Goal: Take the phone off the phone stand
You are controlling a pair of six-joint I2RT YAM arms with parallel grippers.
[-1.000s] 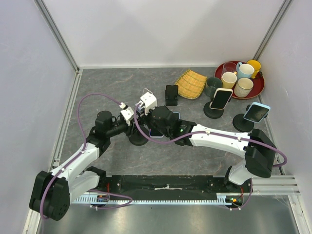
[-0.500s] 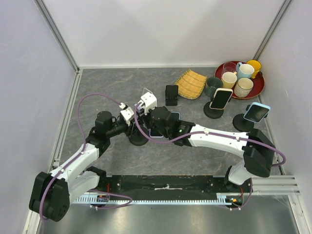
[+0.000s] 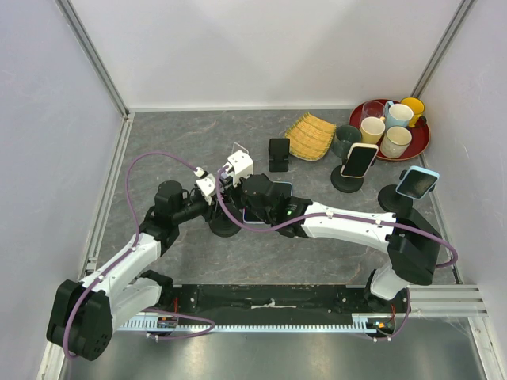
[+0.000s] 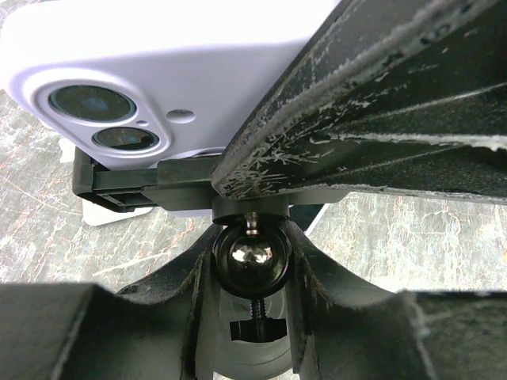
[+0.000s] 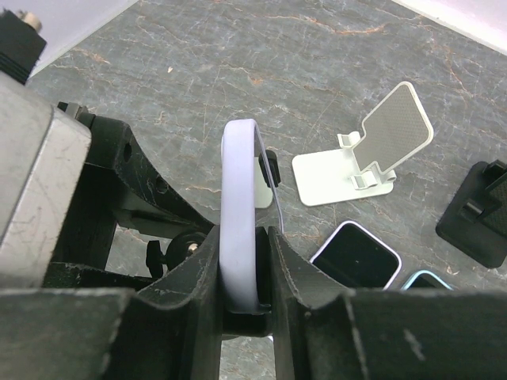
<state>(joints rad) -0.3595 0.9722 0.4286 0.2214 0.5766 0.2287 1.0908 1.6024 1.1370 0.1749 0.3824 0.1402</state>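
Note:
The phone (image 5: 240, 198), in a pale lavender case, stands edge-on in the black cradle of the phone stand (image 4: 252, 257); its back and camera lenses (image 4: 158, 71) fill the left wrist view. My left gripper (image 4: 252, 265) is shut on the stand's ball joint, just under the cradle. My right gripper (image 5: 242, 269) straddles the phone's lower edge. Its left finger lies against the case, and a thin dark strip shows at the right finger, so the grip is unclear. From above, both grippers meet over the stand's round base (image 3: 224, 226).
A white folding stand (image 5: 364, 150), a dark-screened phone lying flat (image 5: 356, 253) and a black stand (image 5: 475, 214) sit just beyond. At the back right are two more phones on stands (image 3: 360, 162) (image 3: 417, 184), a bamboo mat (image 3: 310, 136) and a red tray (image 3: 420, 141) of cups.
The right arm has crept slightly to the left over the stand. The left arm and the phone have not visibly moved.

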